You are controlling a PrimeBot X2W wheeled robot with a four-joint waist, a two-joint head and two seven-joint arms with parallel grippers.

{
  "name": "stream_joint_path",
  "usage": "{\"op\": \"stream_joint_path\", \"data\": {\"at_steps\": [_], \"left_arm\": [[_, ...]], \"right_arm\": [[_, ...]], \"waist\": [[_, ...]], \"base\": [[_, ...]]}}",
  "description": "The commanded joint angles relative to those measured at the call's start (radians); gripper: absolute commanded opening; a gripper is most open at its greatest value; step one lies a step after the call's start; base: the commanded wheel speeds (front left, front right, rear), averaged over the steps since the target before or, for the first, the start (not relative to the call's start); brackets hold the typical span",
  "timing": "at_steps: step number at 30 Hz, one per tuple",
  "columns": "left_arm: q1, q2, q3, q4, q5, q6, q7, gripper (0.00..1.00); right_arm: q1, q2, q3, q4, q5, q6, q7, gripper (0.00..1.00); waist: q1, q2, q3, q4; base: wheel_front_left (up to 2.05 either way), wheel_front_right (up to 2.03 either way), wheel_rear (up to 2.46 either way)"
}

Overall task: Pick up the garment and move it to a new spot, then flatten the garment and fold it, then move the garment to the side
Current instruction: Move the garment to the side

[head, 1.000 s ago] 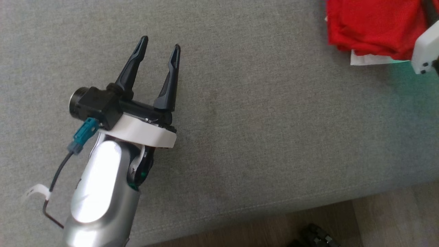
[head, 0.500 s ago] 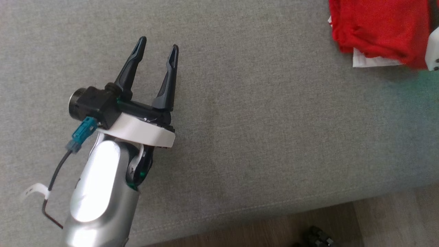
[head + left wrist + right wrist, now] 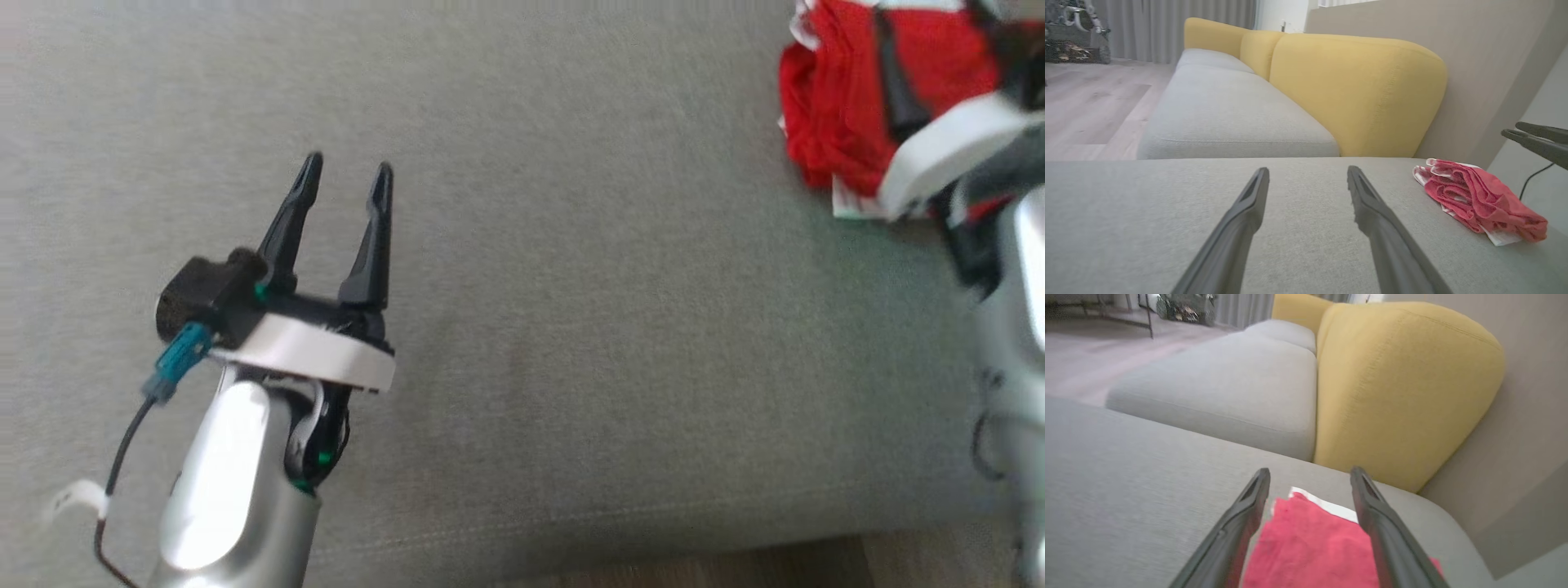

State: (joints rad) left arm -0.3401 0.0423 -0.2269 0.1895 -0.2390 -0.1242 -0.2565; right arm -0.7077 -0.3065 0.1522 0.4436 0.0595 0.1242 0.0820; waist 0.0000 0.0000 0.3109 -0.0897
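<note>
The red garment (image 3: 833, 122), with a white layer under it, lies bunched and folded at the far right of the grey sofa seat (image 3: 612, 327). In the left wrist view the garment (image 3: 1478, 200) rests flat on the seat. My right gripper (image 3: 1309, 471) hovers open just over the garment (image 3: 1310, 547), the red cloth showing between and below its fingers, untouched. From the left wrist, the right gripper's fingers (image 3: 1535, 141) hang above the cloth. My left gripper (image 3: 349, 166) is open and empty over bare seat, far left of the garment.
A yellow back cushion (image 3: 1355, 90) stands behind the seat near the garment. A second grey seat (image 3: 1224, 110) stretches beyond it. The seat's front edge and the wood floor (image 3: 735, 563) run along the bottom. A beige wall (image 3: 1527, 457) rises to the right.
My right gripper has opened, and the garment lies loose on the seat. The right arm has come further into the head view, which has itself shifted. The left gripper stays open.
</note>
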Motion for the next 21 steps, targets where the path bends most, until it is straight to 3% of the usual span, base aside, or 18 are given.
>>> {"op": "stream_joint_path", "data": {"at_steps": [1,13,21], "left_arm": [[0.007,0.008,0.044,-0.030,-0.017,0.004,-0.005,1.00],[0.179,0.008,0.095,-0.012,-0.052,0.052,-0.005,1.00],[0.242,0.008,0.104,-0.055,-0.059,0.040,-0.005,1.00]], "right_arm": [[0.034,0.019,0.004,-0.061,0.024,0.007,-0.033,1.00],[0.327,0.208,-0.103,-0.132,-0.010,0.007,-0.260,1.00],[0.457,0.251,-0.147,-0.157,-0.051,0.007,-0.323,1.00]], "waist": [[0.0000,0.0000,-0.065,0.057],[0.0000,0.0000,-0.186,0.143],[0.0000,0.0000,-0.206,0.154]], "base": [[0.00,0.00,0.00],[0.00,0.00,0.00],[0.00,0.00,0.00]]}}
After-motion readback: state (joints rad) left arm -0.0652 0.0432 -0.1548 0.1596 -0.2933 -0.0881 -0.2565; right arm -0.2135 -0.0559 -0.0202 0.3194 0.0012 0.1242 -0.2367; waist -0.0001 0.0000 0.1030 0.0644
